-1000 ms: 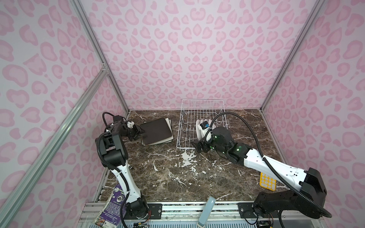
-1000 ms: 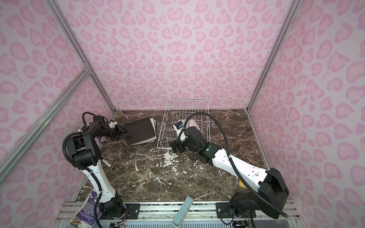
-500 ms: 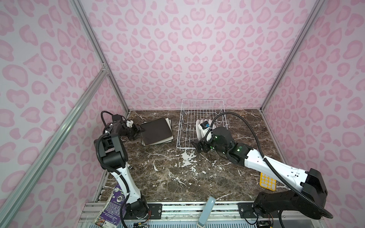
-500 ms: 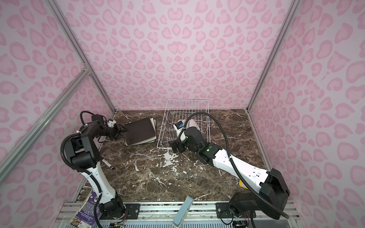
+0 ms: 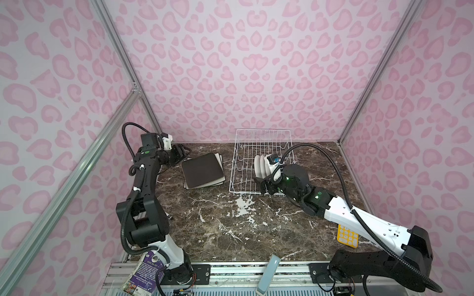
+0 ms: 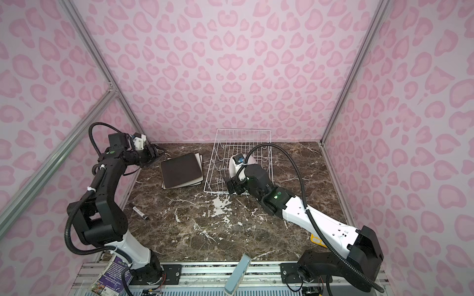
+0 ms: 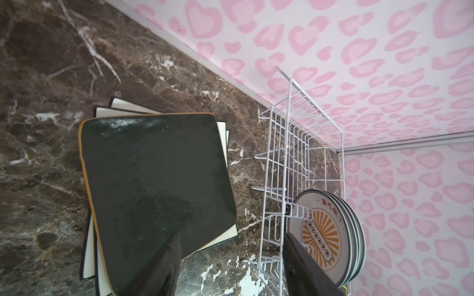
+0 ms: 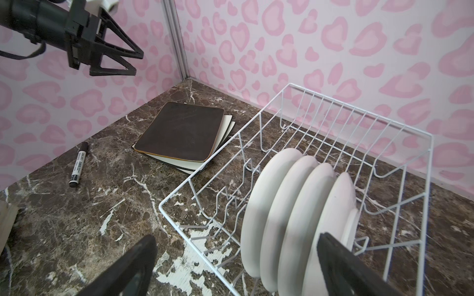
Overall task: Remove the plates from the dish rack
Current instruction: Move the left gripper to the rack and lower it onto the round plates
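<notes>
Dish rack (image 5: 246, 164) sat at table's back; right arm hid its near corner in both top views. Square plates (image 5: 202, 170) lay stacked just left of it, dk brown on top. Round plates (image 8: 289, 212) stood upright in rack, print visible in left wrist view only. Left gripper (image 8: 136, 64) spread, empty. Right gripper (image 5: 263, 185) wide apart, gripping nothing. Marker (image 6: 140, 213) lay apart.

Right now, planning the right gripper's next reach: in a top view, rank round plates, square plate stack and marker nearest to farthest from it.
1. round plates, upright in the dish rack, just beyond the right gripper.
2. square plate stack, flat on the table, left of the rack.
3. marker, on the table's left side, toward the front.
</notes>
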`<action>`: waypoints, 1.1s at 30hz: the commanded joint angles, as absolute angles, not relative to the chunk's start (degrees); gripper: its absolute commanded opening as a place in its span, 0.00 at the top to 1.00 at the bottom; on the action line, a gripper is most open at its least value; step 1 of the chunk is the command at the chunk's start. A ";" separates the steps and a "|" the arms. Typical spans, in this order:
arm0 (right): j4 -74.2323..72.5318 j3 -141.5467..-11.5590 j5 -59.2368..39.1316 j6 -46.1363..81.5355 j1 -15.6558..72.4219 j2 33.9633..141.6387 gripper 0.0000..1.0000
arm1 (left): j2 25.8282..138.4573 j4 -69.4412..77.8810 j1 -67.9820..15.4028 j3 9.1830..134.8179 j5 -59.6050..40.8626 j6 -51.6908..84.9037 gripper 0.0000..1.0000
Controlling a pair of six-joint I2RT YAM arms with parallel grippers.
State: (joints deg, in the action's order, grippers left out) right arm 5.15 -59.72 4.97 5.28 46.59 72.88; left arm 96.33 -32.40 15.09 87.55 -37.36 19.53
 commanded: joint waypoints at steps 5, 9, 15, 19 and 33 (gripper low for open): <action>3.59 -57.55 8.69 4.56 46.58 71.48 0.01 | 87.58 -27.82 9.58 85.27 -32.50 22.69 0.33; 3.39 -55.81 8.26 4.14 46.58 69.76 0.01 | 84.13 -25.49 3.97 84.72 -28.39 23.68 0.32; 4.64 -53.69 7.80 3.09 46.54 66.10 0.01 | 80.91 -21.02 -3.16 81.74 -26.02 26.03 0.32; 6.25 -53.01 6.76 0.60 46.58 63.63 0.01 | 80.42 -21.04 -8.38 80.66 -22.20 26.19 0.33; 19.68 -54.84 8.60 -8.96 45.26 57.22 0.01 | 86.11 -22.13 -23.01 80.38 -17.48 25.67 0.34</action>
State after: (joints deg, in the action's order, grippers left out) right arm 16.97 -55.18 7.35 -6.87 45.84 57.91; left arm 84.75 -22.70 -21.76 79.96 -18.22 25.67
